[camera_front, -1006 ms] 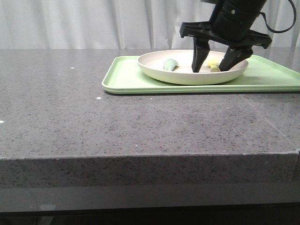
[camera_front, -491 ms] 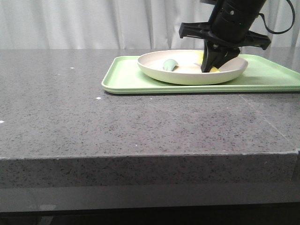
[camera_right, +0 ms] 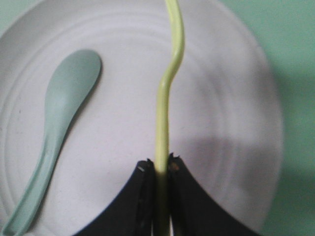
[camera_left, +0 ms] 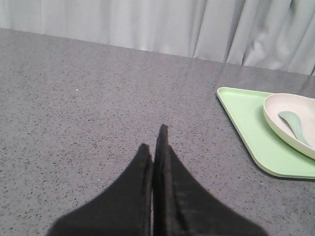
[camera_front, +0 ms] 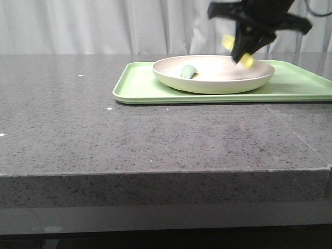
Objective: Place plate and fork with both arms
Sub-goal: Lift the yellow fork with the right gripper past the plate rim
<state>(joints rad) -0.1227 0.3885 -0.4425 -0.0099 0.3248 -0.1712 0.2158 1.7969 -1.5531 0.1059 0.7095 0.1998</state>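
Note:
The cream plate (camera_front: 212,78) sits on the light-green tray (camera_front: 135,88) at the back right. My right gripper (camera_front: 243,51) is shut on the pale-yellow fork (camera_front: 246,60) and holds it lifted above the plate. In the right wrist view the fork (camera_right: 167,98) runs out from between the shut fingers (camera_right: 184,196), over the plate (camera_right: 221,108). My left gripper (camera_left: 152,140) is shut and empty over bare counter, left of the tray (camera_left: 246,128) and the plate (camera_left: 290,123); it is out of the front view.
A teal-green spoon (camera_front: 188,71) lies in the plate's left part; it also shows in the right wrist view (camera_right: 59,118) and the left wrist view (camera_left: 294,125). The grey speckled counter (camera_front: 155,135) stretches left and front. A curtain hangs behind.
My right gripper closed on the fork in the plate, then rose with it to above the plate. The spoon and plate have not moved.

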